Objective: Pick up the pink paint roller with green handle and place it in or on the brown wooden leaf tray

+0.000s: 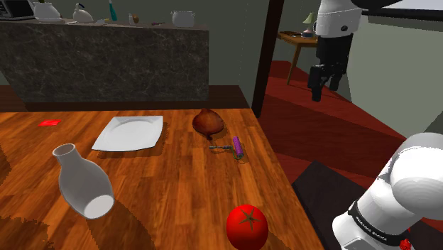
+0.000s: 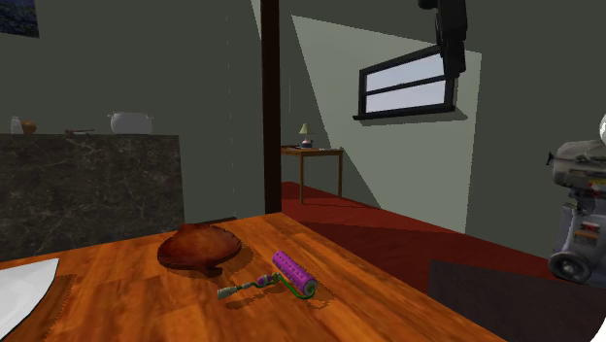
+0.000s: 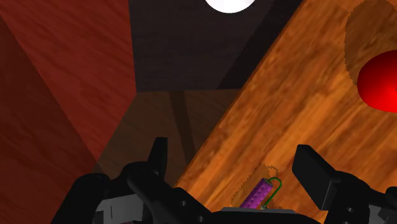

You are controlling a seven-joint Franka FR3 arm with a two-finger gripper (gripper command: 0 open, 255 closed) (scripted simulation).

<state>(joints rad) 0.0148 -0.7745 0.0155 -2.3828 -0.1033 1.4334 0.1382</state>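
Shoulder view: gripper (image 1: 317,91) high at the upper right, past the edge of the wooden table (image 1: 177,192), pointing down. On the table near that edge, paint roller (image 1: 236,147), lying flat, purple-pink drum, green handle toward the view's left. Just behind it, brown leaf tray (image 1: 209,122), close but apart. White plate (image 1: 131,133) left of the leaf tray. White vase (image 1: 81,183) on its side, nearer the camera. Red tomato (image 1: 246,226) at the front.

Second exterior view: paint roller (image 2: 293,273) in front of the leaf tray (image 2: 199,246) and to its right, not touching it. Gripper (image 2: 452,53) dark at the top edge, well above the table. Finger gap not readable here.

Wrist view: fingers (image 3: 312,168) spread wide, clasping nothing. Paint roller (image 3: 257,194) far below on the wood, between the two fingers, close to the table's edge. Tomato (image 3: 380,79) farther along the table.
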